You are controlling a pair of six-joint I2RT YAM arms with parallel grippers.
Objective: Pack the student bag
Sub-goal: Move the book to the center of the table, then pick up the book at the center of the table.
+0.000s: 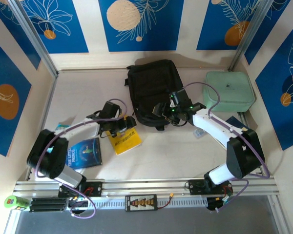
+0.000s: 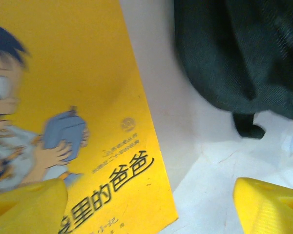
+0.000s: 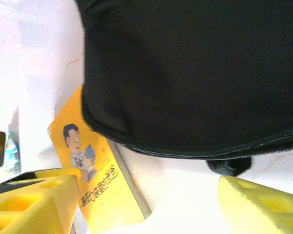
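Left claw (image 2: 149, 207) spread over yellow kids' book (image 2: 78, 97), cover cut off; right claw (image 3: 146, 204) spread, hiding near edge of student bag (image 1: 149, 87); bag runs approx. near-far.

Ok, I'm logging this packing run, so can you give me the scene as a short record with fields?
student bag: flat on table, far middle
yellow book: on table, near-left of bag, not packed
left gripper: open, over yellow book's edge
right gripper: open, at bag's near edge
mint case: right of bag
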